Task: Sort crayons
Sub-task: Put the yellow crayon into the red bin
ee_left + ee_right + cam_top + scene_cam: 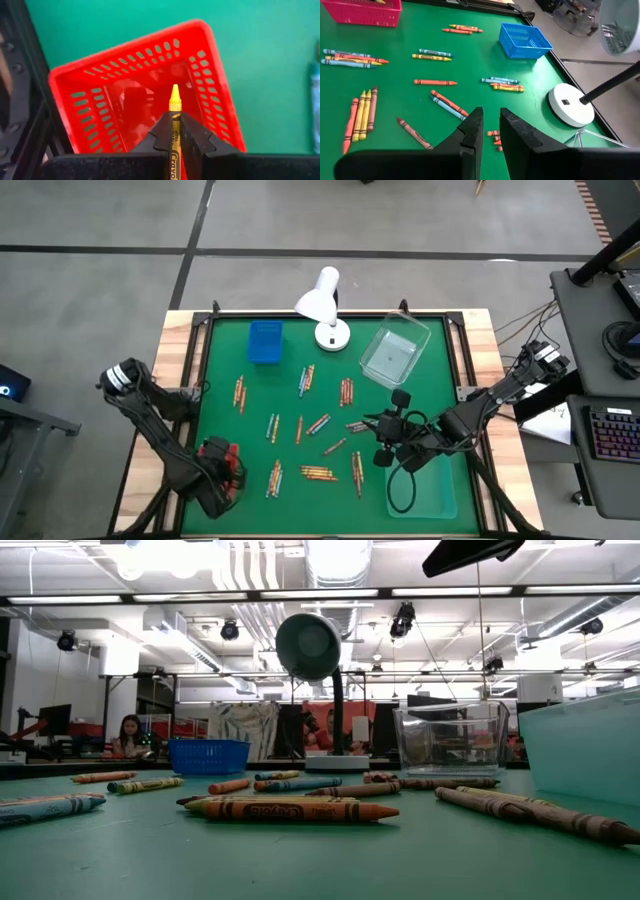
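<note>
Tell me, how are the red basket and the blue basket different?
The red basket sits under the left gripper, which holds a yellow crayon above it; the blue basket has nothing over it. In the high view, red is at the table's near-left corner, blue at the far side. Both have holey sides.

Yellow crayon (174, 107), red basket (90, 80), blue basket (525, 40), green table (230, 430).
</note>
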{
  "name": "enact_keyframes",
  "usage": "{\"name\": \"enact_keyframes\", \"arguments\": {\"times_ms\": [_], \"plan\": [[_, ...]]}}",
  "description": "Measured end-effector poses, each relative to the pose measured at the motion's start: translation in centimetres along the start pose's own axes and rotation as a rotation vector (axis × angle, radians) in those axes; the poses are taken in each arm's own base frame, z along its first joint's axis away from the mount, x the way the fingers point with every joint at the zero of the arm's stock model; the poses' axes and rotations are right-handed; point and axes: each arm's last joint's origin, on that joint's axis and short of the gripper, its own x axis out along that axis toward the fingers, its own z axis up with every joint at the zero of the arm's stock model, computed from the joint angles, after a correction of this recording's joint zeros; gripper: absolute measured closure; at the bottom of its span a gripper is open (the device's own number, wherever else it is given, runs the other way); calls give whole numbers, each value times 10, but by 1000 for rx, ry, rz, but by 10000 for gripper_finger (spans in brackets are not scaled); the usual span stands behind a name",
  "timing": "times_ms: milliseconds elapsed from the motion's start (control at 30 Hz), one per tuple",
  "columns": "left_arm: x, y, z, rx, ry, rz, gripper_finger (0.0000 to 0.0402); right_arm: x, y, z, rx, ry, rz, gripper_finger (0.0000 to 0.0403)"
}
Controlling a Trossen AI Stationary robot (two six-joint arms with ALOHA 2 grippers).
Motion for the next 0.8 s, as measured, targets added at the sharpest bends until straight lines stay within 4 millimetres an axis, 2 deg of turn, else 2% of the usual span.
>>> {"name": "enact_keyframes", "arguments": {"times_ms": [600, 800], "plan": [[20, 0, -4, -58, -114, 133, 400, 0, 0, 0, 3, 0, -1, 349], [21, -1, -5, -59, -118, 137, 381, 0, 0, 0, 6, -2, 0, 349]]}}
